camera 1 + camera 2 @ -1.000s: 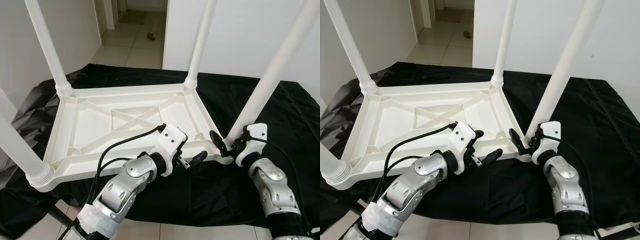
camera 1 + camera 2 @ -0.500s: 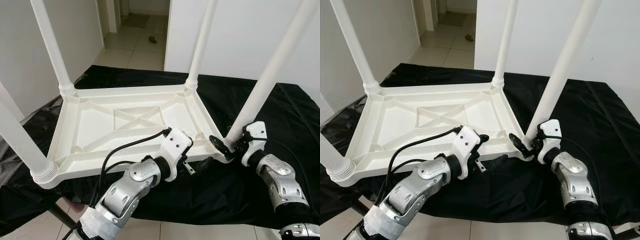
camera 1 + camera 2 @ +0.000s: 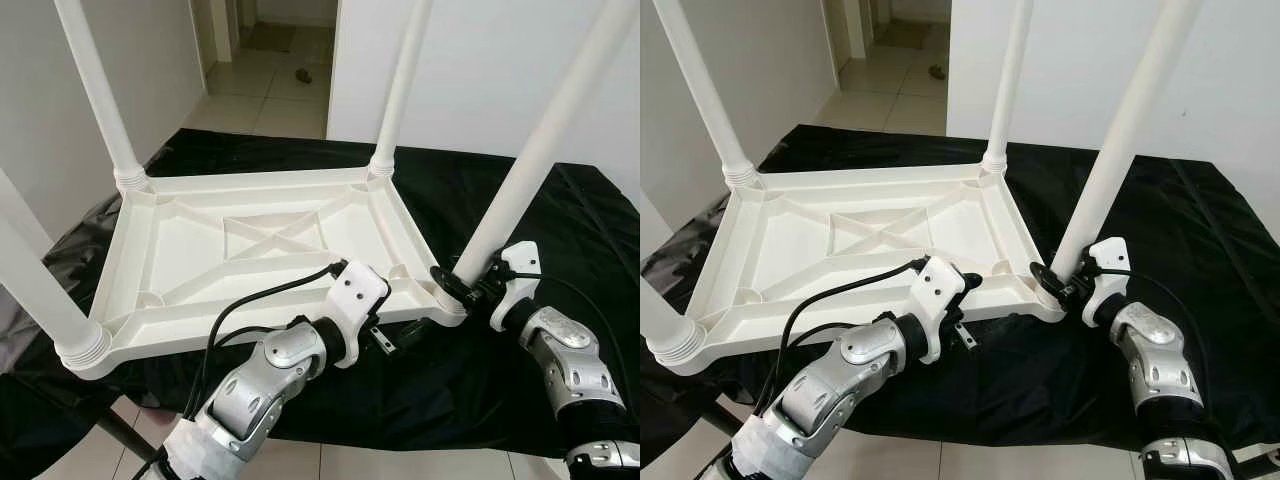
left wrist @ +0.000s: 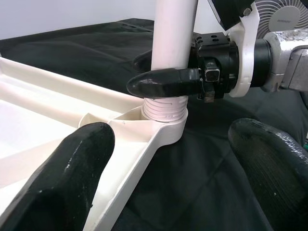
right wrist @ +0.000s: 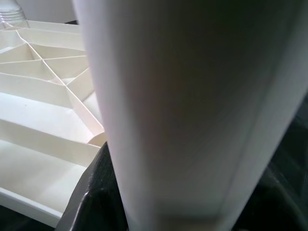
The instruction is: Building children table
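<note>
A white plastic children's table (image 3: pixel 250 182) lies upside down on a black cloth, its legs pointing up. My right gripper (image 3: pixel 462 285) is shut on the near-right leg (image 3: pixel 530 165), just above its ribbed socket (image 4: pixel 166 109). One of its fingers (image 4: pixel 163 82) crosses the front of the leg and the other sits behind. In the right wrist view the leg (image 5: pixel 192 110) stands close up. My left gripper (image 4: pixel 168 168) is open and low at the table's near edge, pointing at that corner. One of its fingers (image 4: pixel 62 178) hangs over the rim, the other (image 4: pixel 269 159) over the cloth.
The black cloth (image 3: pixel 500 390) drapes over the support's near edge, with tiled floor (image 3: pixel 270 100) beyond and below. Three other legs stand at the far corners (image 3: pixel 400 90) and near left (image 3: pixel 40 290). A white wall (image 3: pixel 480 60) is behind, and a black cable (image 3: pixel 260 295) loops over my left forearm.
My right gripper has closed in on the base of the near-right leg. My left gripper has slid to the right, toward the same corner. The camera has shifted slightly.
</note>
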